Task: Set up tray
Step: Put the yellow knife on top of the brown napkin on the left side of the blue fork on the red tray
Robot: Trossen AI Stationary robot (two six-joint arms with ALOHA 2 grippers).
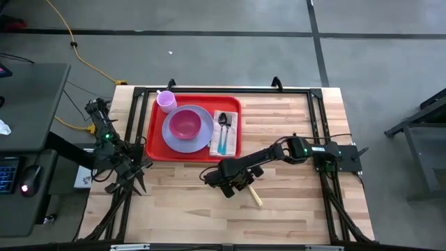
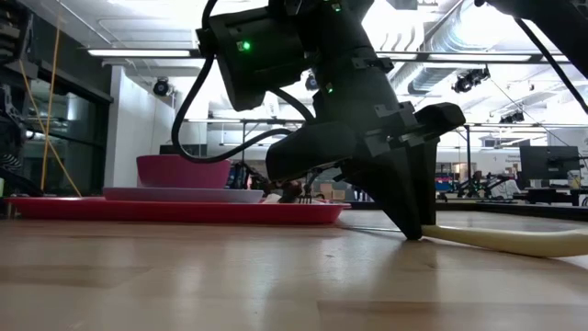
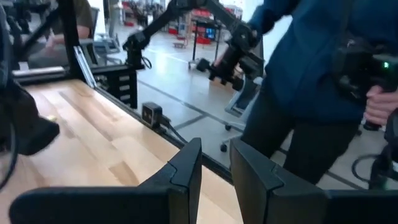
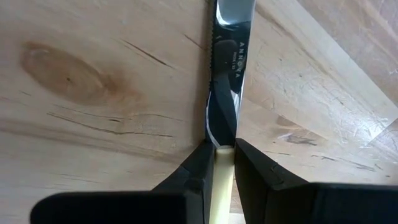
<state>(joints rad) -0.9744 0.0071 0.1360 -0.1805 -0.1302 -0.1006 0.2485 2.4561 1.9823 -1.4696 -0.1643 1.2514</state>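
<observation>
Just beside the tray, off its near long rim on the bare wooden table, my right gripper is down at the tabletop, its fingers closed around a knife where the cream handle meets the steel blade. The knife lies flat on the wood; its handle sticks out from under my wrist, pointing away from the tray.

The tray itself sits at the far left part of the table, flat, red, with a low rim. On it rests a lavender plate holding a pink bowl. A small lavender cup stands in the tray's far left corner. Beside the plate, toward the tray's right end, a folded napkin carries a fork and a spoon lying side by side.

My left gripper waits off the tray's left end, out by the table's edge, its fingers slightly apart and holding nothing. Beyond that edge a person in a blue top stands in the room.
</observation>
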